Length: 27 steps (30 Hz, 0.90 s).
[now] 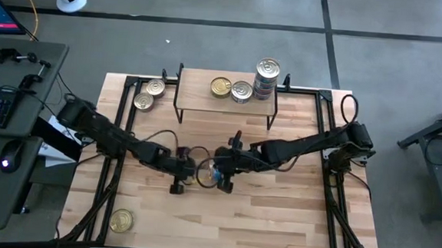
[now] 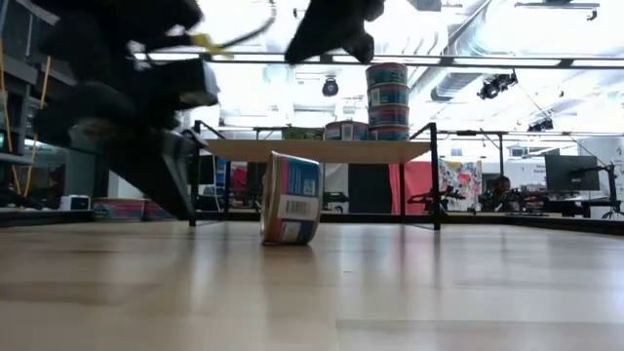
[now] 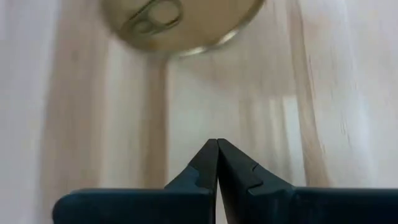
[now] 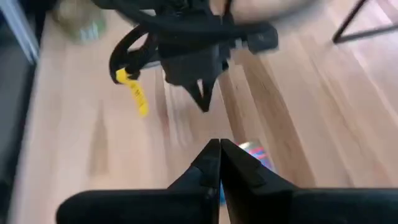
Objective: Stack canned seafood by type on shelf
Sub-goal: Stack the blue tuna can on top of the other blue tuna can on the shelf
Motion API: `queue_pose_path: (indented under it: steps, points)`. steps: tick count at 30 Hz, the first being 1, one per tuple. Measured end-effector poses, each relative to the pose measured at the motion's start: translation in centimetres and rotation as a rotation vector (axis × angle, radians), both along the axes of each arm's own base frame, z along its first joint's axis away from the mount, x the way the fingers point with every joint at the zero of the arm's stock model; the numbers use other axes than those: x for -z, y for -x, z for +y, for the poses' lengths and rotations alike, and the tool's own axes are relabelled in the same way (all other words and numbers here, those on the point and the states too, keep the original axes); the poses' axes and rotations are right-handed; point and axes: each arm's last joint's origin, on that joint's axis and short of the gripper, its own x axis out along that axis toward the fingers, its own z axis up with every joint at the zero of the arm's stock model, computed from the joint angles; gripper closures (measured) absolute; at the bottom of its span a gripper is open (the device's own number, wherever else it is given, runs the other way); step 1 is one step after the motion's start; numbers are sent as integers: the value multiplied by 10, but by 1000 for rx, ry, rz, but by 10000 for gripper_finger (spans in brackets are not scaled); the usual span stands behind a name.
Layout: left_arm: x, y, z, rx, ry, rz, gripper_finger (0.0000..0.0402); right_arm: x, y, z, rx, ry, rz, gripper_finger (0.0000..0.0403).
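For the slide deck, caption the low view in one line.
A blue-labelled tin stands on edge on the plank table, arms blurred above, a stack of tins on the wooden shelf behind.

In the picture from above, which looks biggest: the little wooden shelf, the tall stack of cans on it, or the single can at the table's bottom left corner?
Largest to smallest, in the high view:
1. The shelf.
2. The stack of cans; it stands closer to the camera, so its top looks a little bigger.
3. The lone can, though its lid looks nearly the same size as the stack's.
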Motion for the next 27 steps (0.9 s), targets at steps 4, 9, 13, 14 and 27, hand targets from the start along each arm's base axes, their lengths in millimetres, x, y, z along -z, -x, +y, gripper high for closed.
queue_pose_path:
  steps: [4, 9, 13, 14, 27]
  points:
    - [-16, 28, 14, -126, 57, -159, 401, -9, -3, -2, 241, -238, -43, 394]
    - [-22, 60, 27, -260, 136, -283, 402, 7, -3, -7, 401, -381, 8, 317]
    - [-24, 74, 31, -299, 172, -322, 401, 9, -9, -11, 452, -434, -21, 224]
    - [-25, 76, 31, -300, 179, -333, 402, 6, -12, -12, 462, -452, -38, 202]
    - [-32, 80, 31, -202, 193, -353, 401, 18, -56, -32, 851, -277, 294, 143]
